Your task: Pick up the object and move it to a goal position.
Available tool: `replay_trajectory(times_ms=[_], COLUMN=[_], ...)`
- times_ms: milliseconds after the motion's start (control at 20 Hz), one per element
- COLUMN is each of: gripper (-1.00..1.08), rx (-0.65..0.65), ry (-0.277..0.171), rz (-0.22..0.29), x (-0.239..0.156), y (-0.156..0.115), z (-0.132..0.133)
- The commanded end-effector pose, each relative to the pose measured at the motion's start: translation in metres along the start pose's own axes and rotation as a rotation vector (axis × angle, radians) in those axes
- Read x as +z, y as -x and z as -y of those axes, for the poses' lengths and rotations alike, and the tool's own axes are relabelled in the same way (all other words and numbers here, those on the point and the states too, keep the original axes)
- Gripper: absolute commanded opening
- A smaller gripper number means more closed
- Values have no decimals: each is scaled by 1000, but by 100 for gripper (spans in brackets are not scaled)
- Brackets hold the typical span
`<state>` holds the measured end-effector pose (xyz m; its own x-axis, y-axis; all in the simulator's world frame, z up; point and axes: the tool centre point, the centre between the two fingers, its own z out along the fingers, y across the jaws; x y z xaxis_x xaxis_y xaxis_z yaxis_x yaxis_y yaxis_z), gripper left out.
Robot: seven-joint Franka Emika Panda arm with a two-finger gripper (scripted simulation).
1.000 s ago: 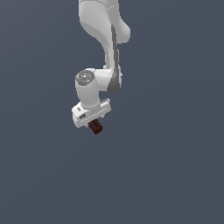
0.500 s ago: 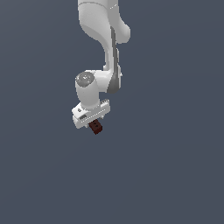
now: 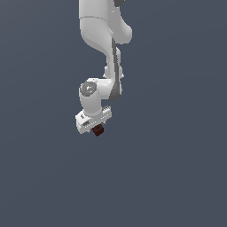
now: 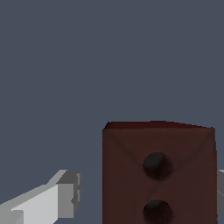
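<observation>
Exterior view: a white Panda arm (image 3: 104, 40) descends from the upper edge of the frame against a uniform slate-grey background. Its wrist bends toward the exterior view's left and ends in the white hand (image 3: 98, 129), whose body is tilted. A small dark reddish-brown brick (image 3: 98, 130) sits directly beneath the hand, between the open fingers but not gripped; it rests on the plain slate-grey surface.

Wrist view: the brick (image 4: 159, 175) fills the near field, its facing side showing two round dark dimples, one above the other, and faint diagonal creases. One light grey finger (image 4: 52, 201) appears beside the brick, with a gap between them; a sliver of the opposite finger (image 4: 221, 192) shows at the brick's far edge.
</observation>
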<state>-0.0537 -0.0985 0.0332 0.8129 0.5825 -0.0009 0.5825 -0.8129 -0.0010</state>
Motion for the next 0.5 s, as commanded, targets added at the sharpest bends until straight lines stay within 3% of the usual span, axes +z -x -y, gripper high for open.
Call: replay_trajectory(times_ms=[0,100,150,450], gripper=[100,100,-100,-100], rx=[0,0,0,0], ry=[1,1,1,1], rz=[-1,-1,-1,-1], x=[5,6,6,6], y=[0,-1,-1,-1], z=[-1,-1,-1,-1])
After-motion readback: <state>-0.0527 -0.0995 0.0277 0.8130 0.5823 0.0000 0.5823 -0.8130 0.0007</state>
